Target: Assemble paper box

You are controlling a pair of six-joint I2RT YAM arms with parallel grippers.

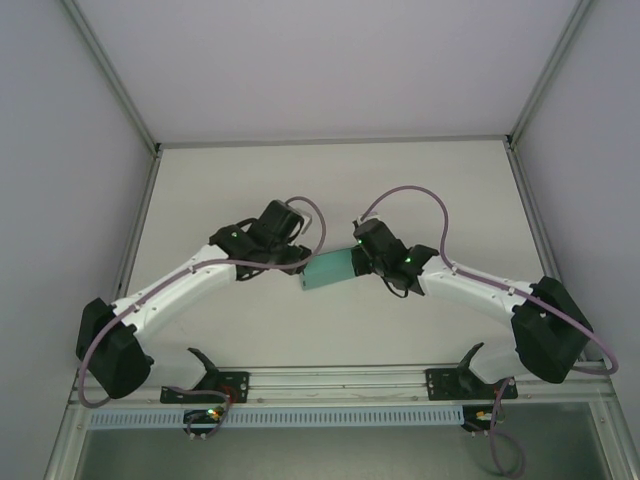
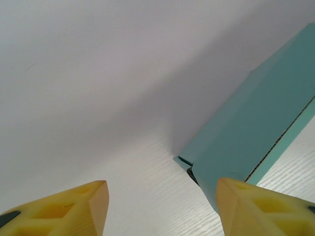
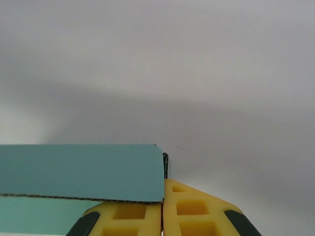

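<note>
The teal-green paper box (image 1: 328, 270) is held between the two arms over the middle of the white table. My right gripper (image 1: 364, 260) is at its right end. In the right wrist view the yellow fingers (image 3: 197, 206) are pressed together at the right gripper (image 3: 162, 196), with a thin card wall of the paper box (image 3: 78, 172) pinched between them. My left gripper (image 1: 298, 264) is at the box's left end. Its jaws stand apart at the left gripper (image 2: 161, 183). A corner of the paper box (image 2: 246, 132) reaches in beside the right fingertip (image 2: 246, 206), while the left fingertip is clear of it.
White walls close in the table (image 1: 330, 180) on three sides, with aluminium posts (image 1: 135, 230) at the corners. A metal rail (image 1: 330, 380) with the arm mounts runs along the near edge. Bare table surface lies beyond and to both sides of the box.
</note>
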